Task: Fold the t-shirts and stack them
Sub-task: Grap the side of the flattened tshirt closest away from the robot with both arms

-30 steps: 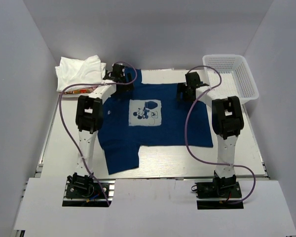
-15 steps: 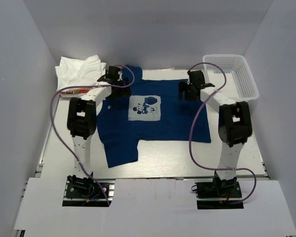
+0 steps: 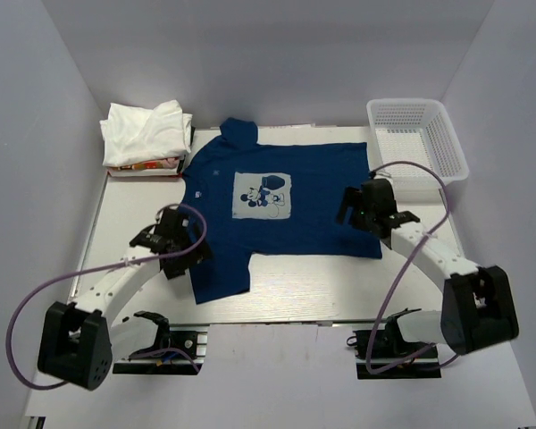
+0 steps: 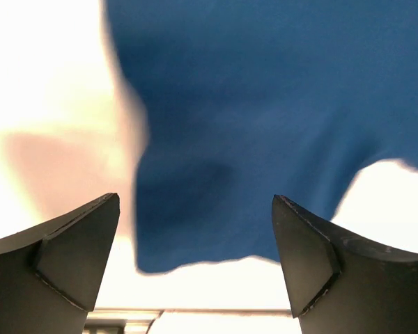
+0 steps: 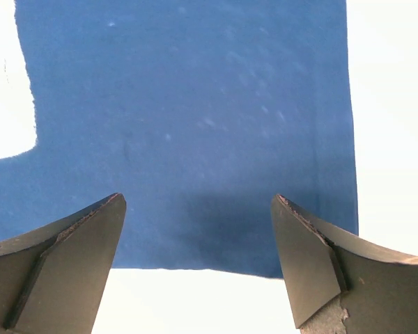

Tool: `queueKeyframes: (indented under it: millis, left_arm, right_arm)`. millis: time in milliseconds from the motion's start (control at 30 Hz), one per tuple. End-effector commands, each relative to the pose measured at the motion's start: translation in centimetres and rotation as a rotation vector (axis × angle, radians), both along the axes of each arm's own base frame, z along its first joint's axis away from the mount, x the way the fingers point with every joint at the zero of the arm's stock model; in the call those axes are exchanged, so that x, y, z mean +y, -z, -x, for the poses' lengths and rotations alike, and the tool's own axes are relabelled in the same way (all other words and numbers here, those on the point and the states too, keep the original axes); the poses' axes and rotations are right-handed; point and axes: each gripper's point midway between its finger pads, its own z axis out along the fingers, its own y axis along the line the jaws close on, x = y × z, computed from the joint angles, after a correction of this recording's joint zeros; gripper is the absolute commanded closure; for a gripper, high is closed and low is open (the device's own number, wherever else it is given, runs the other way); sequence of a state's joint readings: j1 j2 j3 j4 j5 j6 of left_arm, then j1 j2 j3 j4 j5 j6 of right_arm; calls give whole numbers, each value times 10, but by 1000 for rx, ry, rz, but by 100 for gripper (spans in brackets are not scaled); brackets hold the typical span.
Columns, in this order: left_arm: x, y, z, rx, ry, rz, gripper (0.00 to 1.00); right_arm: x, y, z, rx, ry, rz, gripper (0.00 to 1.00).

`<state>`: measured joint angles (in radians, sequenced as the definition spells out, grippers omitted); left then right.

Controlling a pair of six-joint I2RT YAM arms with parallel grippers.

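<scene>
The left pincer (image 4: 195, 202) was spread wide, with nothing between its fingers (image 4: 63, 261). Below it, the left wrist view showed a blurred near edge of the navy tee (image 4: 265, 104) with bare table (image 4: 49, 83) to the left and below. Whether the fingertips touched the cloth could not be determined.

The right pincer (image 5: 196, 198) was likewise spread and held nothing. The right wrist view gave detail that the overhead view lacked: the near right corner of the navy tee (image 5: 195, 104) lay flat with straight edges, and a strip of the pale print (image 5: 7, 90) showed at the left margin.

Only the overhead view showed the full layout. The left pincer (image 3: 180, 246) stood over the near left flap of the navy tee (image 3: 313, 197), and the right pincer (image 3: 357, 206) stood over its right edge. The tee lay spread flat, print (image 3: 263, 199) up, at the middle of the table (image 3: 322, 295). The white tees (image 3: 143, 132) were stacked at the far left corner, just beside the navy tee. A white mesh basket (image 3: 417, 105) sat at the far right corner.
</scene>
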<state>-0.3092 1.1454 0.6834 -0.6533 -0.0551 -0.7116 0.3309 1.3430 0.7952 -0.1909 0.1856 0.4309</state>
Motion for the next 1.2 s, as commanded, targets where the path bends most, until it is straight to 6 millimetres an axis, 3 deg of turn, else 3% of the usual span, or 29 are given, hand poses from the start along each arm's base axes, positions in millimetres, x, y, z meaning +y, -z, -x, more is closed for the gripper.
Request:
queueKeyframes:
  millis: [0, 133, 200, 333, 433, 467, 500, 533, 567, 867, 1033, 1167]
  left_arm:
    - [-6, 17, 51, 124, -64, 104, 0]
    - [-7, 31, 74, 190, -81, 131, 0]
    - [-17, 36, 80, 235, -53, 164, 5]
    - [-16, 54, 92, 321, -49, 140, 18]
    - [-18, 58, 96, 348, -34, 148, 46]
    - [-17, 61, 99, 357, -35, 145, 59]
    - [-18, 61, 100, 356, -14, 140, 82]
    - [-22, 58, 101, 354, -4, 164, 94]
    - [-22, 58, 101, 354, -4, 165, 100]
    - [-26, 33, 76, 259, 35, 159, 100]
    - [-50, 5, 52, 141, 120, 271, 100]
    - [-60, -9, 39, 80, 145, 315, 100]
  right_arm:
    - [-12, -7, 8, -57, 172, -93, 10]
    - [-27, -1, 20, -35, 252, -75, 10]
    - [-33, 8, 26, 4, 283, -56, 10]
    - [-49, 21, 33, 69, 355, 8, 10]
    - [-58, 31, 39, 117, 385, 45, 10]
    - [-60, 34, 40, 128, 393, 51, 10]
    - [-60, 37, 42, 144, 385, 43, 10]
    - [-60, 39, 43, 155, 379, 46, 10]
    - [-61, 41, 46, 169, 377, 52, 10]
    - [-73, 59, 65, 213, 375, 57, 14]
    - [-62, 73, 61, 262, 327, 26, 22]
    - [-65, 77, 55, 270, 338, 45, 54]
